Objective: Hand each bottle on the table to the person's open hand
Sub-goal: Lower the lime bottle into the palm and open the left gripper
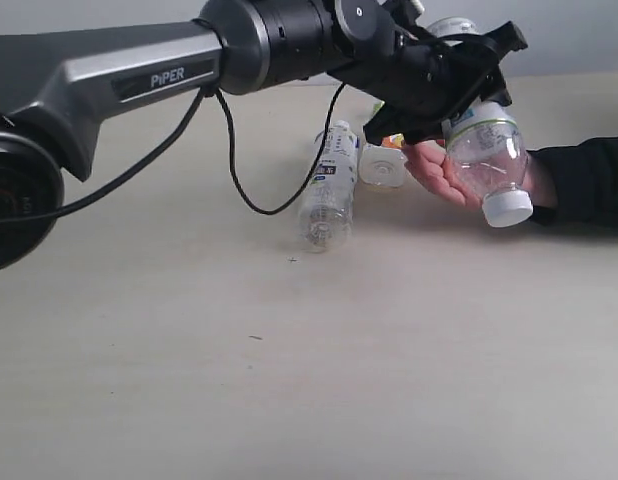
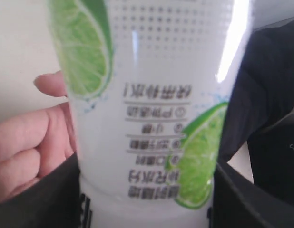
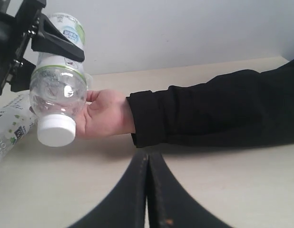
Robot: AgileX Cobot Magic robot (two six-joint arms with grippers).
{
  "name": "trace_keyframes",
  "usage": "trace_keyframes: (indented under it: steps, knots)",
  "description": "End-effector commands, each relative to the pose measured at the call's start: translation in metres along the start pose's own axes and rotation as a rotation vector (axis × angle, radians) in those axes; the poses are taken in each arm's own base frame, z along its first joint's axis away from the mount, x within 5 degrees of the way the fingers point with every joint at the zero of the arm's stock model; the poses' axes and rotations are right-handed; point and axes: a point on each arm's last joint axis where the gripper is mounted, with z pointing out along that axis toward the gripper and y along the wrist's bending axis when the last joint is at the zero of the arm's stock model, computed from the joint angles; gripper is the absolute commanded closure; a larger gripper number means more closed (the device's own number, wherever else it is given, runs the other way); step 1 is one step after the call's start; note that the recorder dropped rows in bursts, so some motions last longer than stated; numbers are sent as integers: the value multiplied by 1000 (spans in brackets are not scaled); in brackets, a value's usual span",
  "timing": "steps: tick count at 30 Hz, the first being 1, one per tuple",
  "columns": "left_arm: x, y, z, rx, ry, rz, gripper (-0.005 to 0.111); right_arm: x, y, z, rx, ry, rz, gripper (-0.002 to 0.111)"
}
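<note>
My left gripper (image 1: 455, 88) is shut on the green-labelled, white-capped bottle (image 1: 487, 160), holding it tilted cap-down just above the person's open hand (image 1: 435, 172). In the left wrist view the lime label of this bottle (image 2: 151, 109) fills the frame between the dark fingers (image 2: 37, 199), with the hand (image 2: 28, 142) behind it. The right wrist view shows the same bottle (image 3: 59, 90) in front of the palm (image 3: 104, 114). A blue-white labelled bottle (image 1: 327, 190) lies on the table (image 1: 289, 380). The fruit-picture bottle (image 1: 382, 165) lies beside the hand. The pink bottle is out of view. My right gripper (image 3: 147, 156) is shut and empty.
The person's black sleeve (image 1: 589, 180) rests along the table's right side. A black cable (image 1: 239, 180) hangs from the left arm (image 1: 139, 75) down near the lying bottle. The right gripper hovers well above the tabletop (image 3: 242, 190), short of the sleeve (image 3: 209, 109).
</note>
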Motion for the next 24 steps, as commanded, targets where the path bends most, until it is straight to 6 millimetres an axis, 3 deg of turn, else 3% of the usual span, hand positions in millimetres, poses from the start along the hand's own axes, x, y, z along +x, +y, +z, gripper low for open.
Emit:
trace_keyframes:
  steps: [1, 7, 14, 17, 24]
  knots:
    - [-2, 9, 10, 12, -32, -37, 107, 1, 0, 0, 1, -10, 2, 108]
    - [-1, 30, 25, 1, -13, -120, 101, 1, 0, 0, 1, -10, 2, 108]
    - [-1, 38, 29, -8, 2, -113, 57, 1, 0, 0, 1, -10, 2, 108]
    - [-1, 38, 29, -7, 2, -95, 44, 1, 0, 0, 1, -10, 2, 108]
    - [1, 38, 29, -14, 26, -82, 39, 1, 0, 0, 1, -10, 2, 108]
